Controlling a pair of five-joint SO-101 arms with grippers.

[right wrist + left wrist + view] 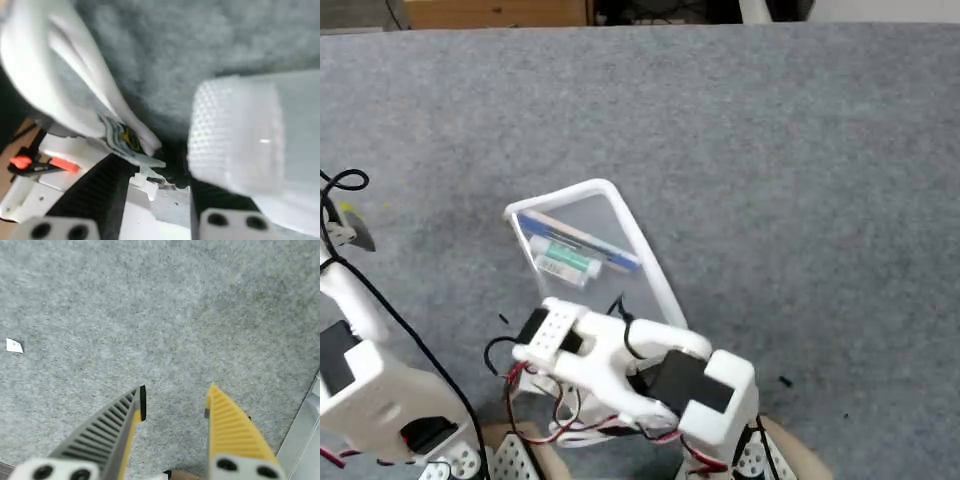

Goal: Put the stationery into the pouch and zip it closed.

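Observation:
The clear pouch [610, 235] with a white border lies mid-table, holding a blue-edged pen [580, 240] and a green-labelled stick [563, 262]. My right gripper [542, 338] sits at the pouch's near corner. In the right wrist view, the pouch's white edge [75, 85] runs down between the gripper's [160, 155] dark and white fingers, which are still closing on it. My left gripper [175, 400] hangs open above bare grey felt at the table's left edge [345, 225], away from the pouch, whose border [311, 412] shows at the side.
Grey felt [800, 150] covers the whole table, with wide free room to the right and far side. A small white scrap [14, 345] lies on the felt near the left gripper. Cables [570, 420] trail by the arm bases.

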